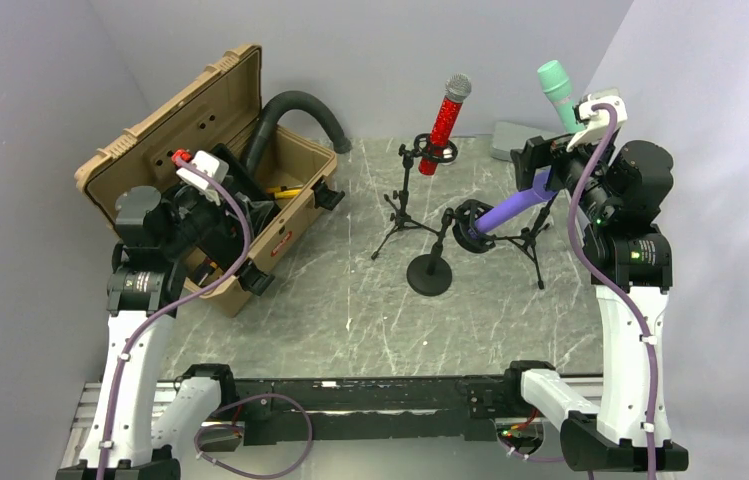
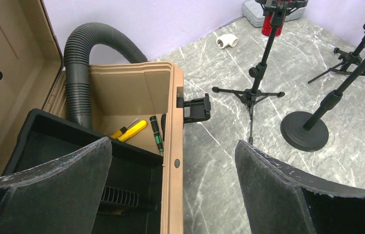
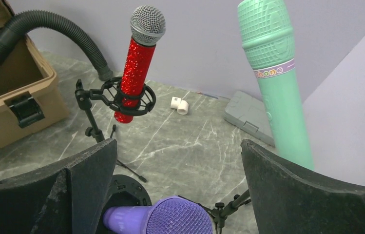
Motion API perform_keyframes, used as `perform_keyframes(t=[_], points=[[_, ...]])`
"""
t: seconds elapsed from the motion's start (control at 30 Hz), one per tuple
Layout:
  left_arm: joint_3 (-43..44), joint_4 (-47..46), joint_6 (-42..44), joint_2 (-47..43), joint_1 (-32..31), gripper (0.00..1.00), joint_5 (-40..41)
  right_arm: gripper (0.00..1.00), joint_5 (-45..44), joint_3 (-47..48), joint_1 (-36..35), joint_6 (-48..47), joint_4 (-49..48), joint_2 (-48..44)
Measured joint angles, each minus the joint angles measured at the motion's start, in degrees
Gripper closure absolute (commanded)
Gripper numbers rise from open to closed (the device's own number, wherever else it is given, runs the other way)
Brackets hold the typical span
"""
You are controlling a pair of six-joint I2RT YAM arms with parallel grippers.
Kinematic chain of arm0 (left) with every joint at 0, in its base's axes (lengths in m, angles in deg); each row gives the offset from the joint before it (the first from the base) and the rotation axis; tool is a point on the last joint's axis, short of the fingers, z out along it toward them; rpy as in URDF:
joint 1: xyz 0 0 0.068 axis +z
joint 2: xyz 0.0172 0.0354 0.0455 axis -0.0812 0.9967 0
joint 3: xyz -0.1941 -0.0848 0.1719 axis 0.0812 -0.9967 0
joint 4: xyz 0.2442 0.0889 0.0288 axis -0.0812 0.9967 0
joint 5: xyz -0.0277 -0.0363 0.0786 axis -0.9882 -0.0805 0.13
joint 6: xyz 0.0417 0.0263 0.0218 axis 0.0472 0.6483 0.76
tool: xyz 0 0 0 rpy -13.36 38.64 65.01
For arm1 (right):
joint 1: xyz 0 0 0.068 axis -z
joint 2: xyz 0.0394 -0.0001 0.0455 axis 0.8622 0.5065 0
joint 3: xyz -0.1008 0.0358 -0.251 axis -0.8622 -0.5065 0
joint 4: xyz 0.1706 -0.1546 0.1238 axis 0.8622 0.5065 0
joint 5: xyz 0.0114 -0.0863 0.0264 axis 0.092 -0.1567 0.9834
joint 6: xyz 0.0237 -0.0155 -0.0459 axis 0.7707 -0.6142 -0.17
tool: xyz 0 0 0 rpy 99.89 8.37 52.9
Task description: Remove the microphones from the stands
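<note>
**Top view.** Three mics are standing on the far half of the table (image 1: 350,330).
- The red microphone (image 1: 444,122) is sitting upright in a tripod clip near the middle of the far edge.
- The green microphone (image 1: 556,86) is rising toward the far right corner.
- The purple microphone (image 1: 510,206) is lying at a slant in the ring clip of the round-base stand (image 1: 430,272), right of centre.

The right arm (image 1: 630,250) is reaching in from the right edge, with its wrist at the purple mic's upper end. I judge this to be the mic being taken. The left arm (image 1: 135,290) is hanging over the open tan case (image 1: 200,110) at the left edge, well apart from the stands, probably to leave the other arm room.

**Left wrist.** The left gripper (image 2: 173,146) is hovering with its jaws spread wide and nothing between them. Below it, the case corner, some screwdrivers (image 2: 136,127) and a grey hose (image 2: 80,63) are showing.

**Right wrist.** The right gripper (image 3: 175,156) is holding its jaws spread, one pad on each side of the purple mic's grille. The grille is showing at the bottom edge, between the pads, with no contact I can make out. The wide opening looks meant to straddle the head before closing. The mic is sitting in its clip, so lifting out is not yet begun. The red and green mics are standing beyond, untouched.
</note>
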State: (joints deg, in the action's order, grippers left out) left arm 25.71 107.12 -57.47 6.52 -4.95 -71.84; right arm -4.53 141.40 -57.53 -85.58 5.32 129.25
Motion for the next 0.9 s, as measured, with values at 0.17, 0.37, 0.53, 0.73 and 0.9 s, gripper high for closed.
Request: perform_keyframes(t=[0.17,0.37,0.53,0.73,0.9], points=[[-0.02,0.61,0.74,0.0,0.0,0.01,-1.6,0.0,0.52,0.09,-0.15,-0.31,1.07,-0.02],[1.07,2.8,1.97,1.51,0.0,0.01,-5.25,0.0,0.46,0.13,-0.15,-1.49,2.14,-0.2],[5.16,6.4,4.52,5.14,-5.73,0.01,-6.03,0.0,1.97,0.57,-0.15,-3.08,3.54,-0.44],[7.85,7.76,9.6,10.6,-21.97,0.01,-3.67,0.0,4.35,2.32,-0.15,-3.63,4.98,-0.44],[9.49,5.84,11.17,18.84,-29.35,0.01,-4.48,0.0,7.3,4.31,-0.22,-3.56,5.46,-0.35]])
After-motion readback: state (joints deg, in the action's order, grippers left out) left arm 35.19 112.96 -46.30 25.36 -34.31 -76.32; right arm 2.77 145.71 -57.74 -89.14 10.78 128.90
